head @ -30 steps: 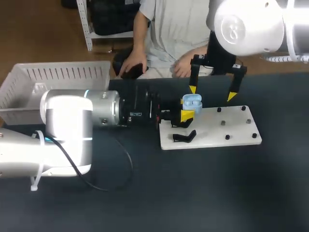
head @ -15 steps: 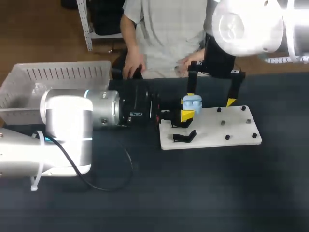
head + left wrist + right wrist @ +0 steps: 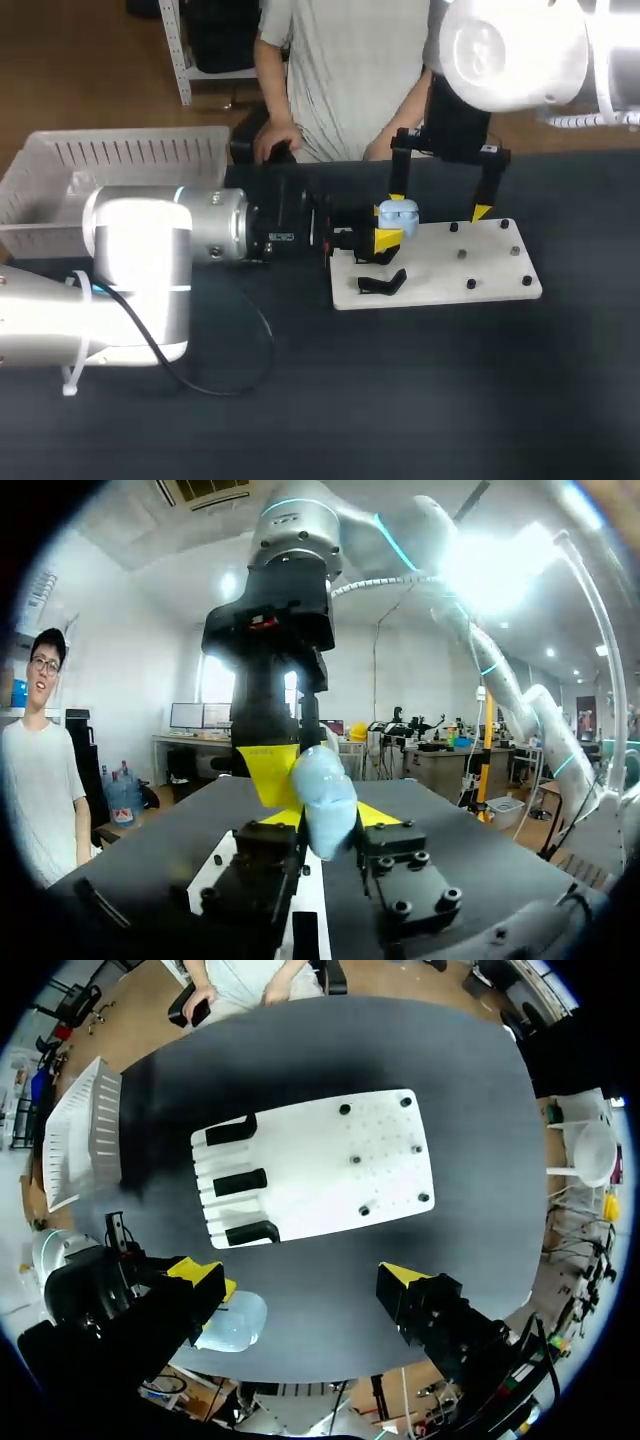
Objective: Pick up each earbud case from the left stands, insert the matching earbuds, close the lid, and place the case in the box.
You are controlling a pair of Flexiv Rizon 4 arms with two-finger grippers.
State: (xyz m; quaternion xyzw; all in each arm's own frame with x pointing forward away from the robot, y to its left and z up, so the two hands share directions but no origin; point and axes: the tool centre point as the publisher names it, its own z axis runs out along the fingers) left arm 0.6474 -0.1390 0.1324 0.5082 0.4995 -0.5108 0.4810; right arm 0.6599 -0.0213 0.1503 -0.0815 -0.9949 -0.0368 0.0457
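While the left gripper (image 3: pixel 387 237) stays clamped on the blue earbud case (image 3: pixel 398 212), the right gripper (image 3: pixel 438 208), fingers spread, hovers beside it.

A dark tabletop (image 3: pixel 400 400) is partly covered by a white board (image 3: pixel 490 270), laid flat near the far edge; 6 small dark studs (image 3: pixel 463 254) are dotted across it.
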